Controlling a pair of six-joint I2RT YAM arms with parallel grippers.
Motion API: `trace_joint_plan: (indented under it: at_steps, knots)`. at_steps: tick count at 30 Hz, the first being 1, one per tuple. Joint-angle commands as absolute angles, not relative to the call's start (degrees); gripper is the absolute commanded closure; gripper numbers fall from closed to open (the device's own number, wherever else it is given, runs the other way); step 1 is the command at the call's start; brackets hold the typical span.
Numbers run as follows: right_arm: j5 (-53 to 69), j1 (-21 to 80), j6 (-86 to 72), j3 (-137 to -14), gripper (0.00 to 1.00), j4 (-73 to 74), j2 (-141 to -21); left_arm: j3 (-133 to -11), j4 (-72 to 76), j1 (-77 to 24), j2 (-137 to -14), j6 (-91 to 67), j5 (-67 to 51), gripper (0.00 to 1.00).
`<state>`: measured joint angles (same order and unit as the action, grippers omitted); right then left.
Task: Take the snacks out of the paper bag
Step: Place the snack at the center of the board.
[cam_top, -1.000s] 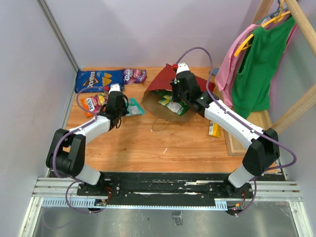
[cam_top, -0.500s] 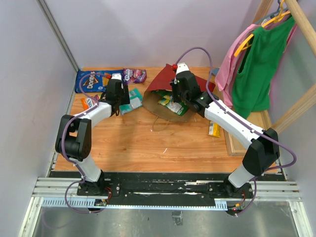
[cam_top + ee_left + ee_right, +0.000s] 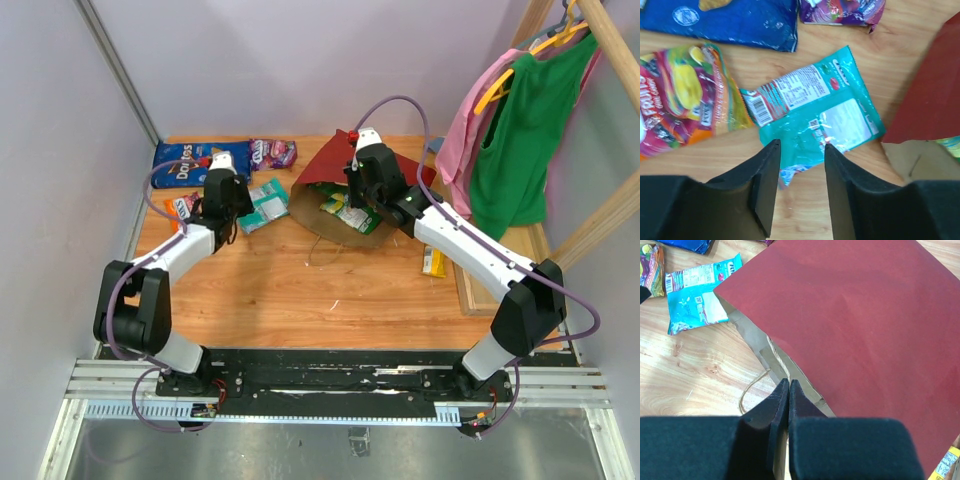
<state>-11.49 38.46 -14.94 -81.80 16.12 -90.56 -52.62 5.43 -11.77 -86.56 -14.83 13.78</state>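
At the table's (image 3: 300, 290) left rear, the left gripper (image 3: 800, 146) hovers with jaws moderately parted and empty over the teal packet (image 3: 825, 115), which lies flat just beside the bag (image 3: 865, 325) among other snacks (image 3: 685, 100); that item appears delivered. Right gripper (image 3: 789, 384) has its jaws shut tight on the bag's upper string handle, evidently to hold the mouth raised and open for access. Green packets (image 3: 343, 212) sit inside the mouth, so extraction is judged incomplete.
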Motion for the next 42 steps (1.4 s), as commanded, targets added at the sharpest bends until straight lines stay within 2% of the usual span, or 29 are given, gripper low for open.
trace_joint_plan:
  at_steps: [1,5,8,11,18,21,27,35,38,42]
  knots:
    - [-10.3,39.8,-14.7,-82.2,0.99,16.1,-90.6,-50.5,10.2,-11.6,-88.2,-20.5,11.1,0.58]
    - [-10.9,39.8,-14.5,-81.7,0.99,16.2,-90.1,-53.3,11.3,-11.5,-93.1,-21.4,10.5,0.58]
    - [-11.6,39.8,-14.4,-81.6,0.99,16.4,-90.1,-56.2,12.5,-11.1,-98.2,-21.9,9.3,0.67]
    - [-12.5,39.8,-14.2,-81.6,0.99,17.0,-90.1,-59.7,11.2,-10.0,-102.7,-23.2,9.0,0.7]
    - [-14.8,39.7,-13.0,-80.7,0.99,17.2,-89.4,-62.1,10.9,-6.3,-108.5,-23.7,8.1,0.7]
    - [-15.5,39.7,-13.1,-80.8,0.99,17.3,-89.7,-65.5,9.1,-4.0,-111.5,-23.4,3.0,0.7]
    - [-16.2,39.7,-13.3,-80.9,0.99,17.7,-89.4,-73.1,2.7,-3.7,-115.4,-20.1,3.8,0.68]
    - [-16.0,39.6,-13.1,-80.3,0.99,17.6,-89.2,-75.0,1.4,-3.7,-111.3,-17.3,3.7,0.65]
    - [-15.5,39.6,-13.2,-80.3,0.99,17.4,-89.4,-70.3,3.8,-3.7,-106.1,-17.8,1.7,0.64]
    - [-14.9,39.6,-13.3,-80.2,0.99,17.3,-89.6,-61.8,6.5,-3.7,-98.9,-20.1,0.2,0.69]
